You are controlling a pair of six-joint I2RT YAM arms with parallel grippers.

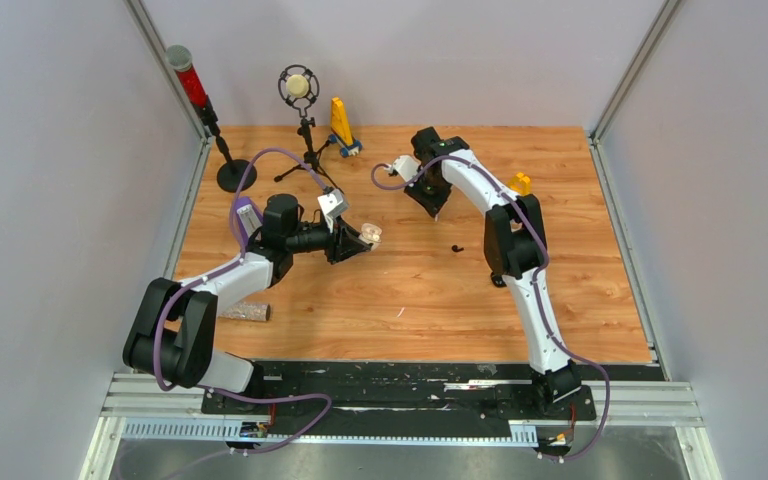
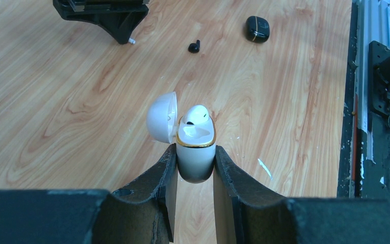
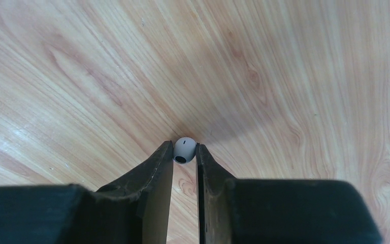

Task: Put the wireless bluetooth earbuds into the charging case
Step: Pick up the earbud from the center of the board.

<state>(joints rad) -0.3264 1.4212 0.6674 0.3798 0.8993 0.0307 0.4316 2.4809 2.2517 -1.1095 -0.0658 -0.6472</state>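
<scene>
The white case (image 2: pixel 195 165) is clamped upright between the jaws of the left gripper (image 2: pixel 194 151), above the table (image 2: pixel 56 101). Its lid (image 2: pixel 161 118) is swung open to one side, and one white earbud (image 2: pixel 196 116) is seated in it. A second white earbud (image 3: pixel 185 147) is pinched at the fingertips of the right gripper (image 3: pixel 184 152), close to the table. A black earbud (image 2: pixel 194 47) and a black case (image 2: pixel 257 28) are seen lying on the table, apart from each other.

Gold-rimmed white case (image 2: pixel 195 160); white earbud (image 3: pixel 184 149); black earbud (image 2: pixel 194 47); black case (image 2: pixel 257 28); light wood-grain table (image 2: pixel 56 101).
</scene>
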